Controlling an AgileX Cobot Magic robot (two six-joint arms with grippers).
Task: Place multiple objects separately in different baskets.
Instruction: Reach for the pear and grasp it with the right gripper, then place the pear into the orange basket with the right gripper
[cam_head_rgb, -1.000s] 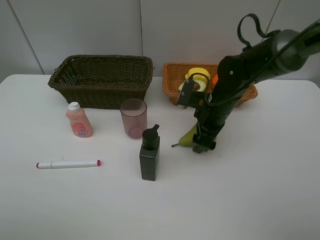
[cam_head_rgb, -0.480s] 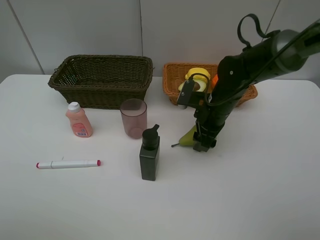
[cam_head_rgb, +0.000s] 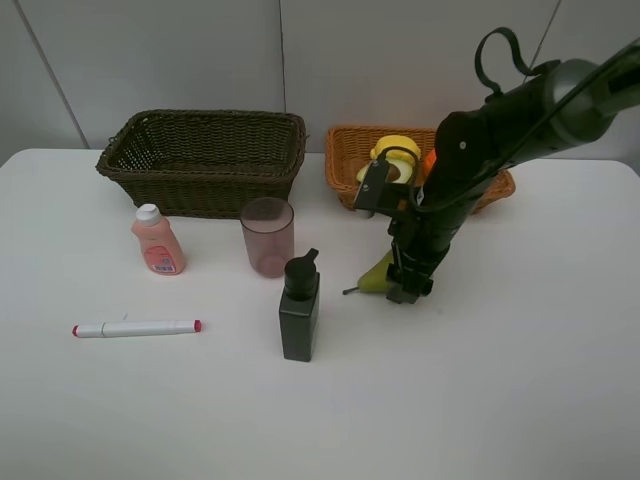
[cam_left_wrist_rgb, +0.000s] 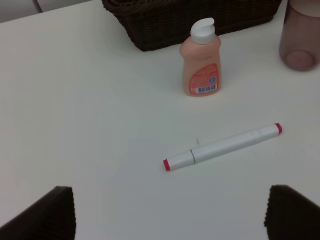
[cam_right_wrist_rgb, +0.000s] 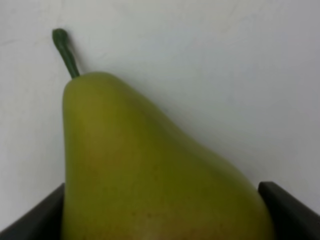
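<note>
The white counter (cam_head_rgb: 520, 380) carries everything. The right arm (cam_head_rgb: 490, 130), black and bulky, reaches down from the far right towards the middle of the counter.

At the far left stands the deep dark olive-brown basket (cam_head_rgb: 200, 190). To its right, partly hidden behind the arm, sits the shallower orange-tan basket (cam_head_rgb: 345, 182). A toy lemon (cam_head_rgb: 397, 143) and a sliver of orange (cam_head_rgb: 430, 160) show inside it.

The right tool (cam_head_rgb: 405, 285) points down at the counter, near of the orange-tan basket. It is clamped on the red-blushed green pear (cam_right_wrist_rgb: 150, 170), with a dark finger against each side of the fruit's broad end. The pear lies on the counter with its stem pointing left.

The left tool (cam_left_wrist_rgb: 170, 200) hangs above the left part of the counter with its fingers wide apart and nothing between them.

The dark pump bottle (cam_head_rgb: 299, 320) stands upright near the middle, left of the pear. The translucent pinkish cup (cam_head_rgb: 267, 238) stands upright just beyond it, in front of the dark basket. The peach-pink white-capped bottle (cam_head_rgb: 157, 245) stands upright further left, also close to that basket.

The white pink-tipped marker (cam_head_rgb: 137, 327) lies flat at the near left, apart from the bottles.
</note>
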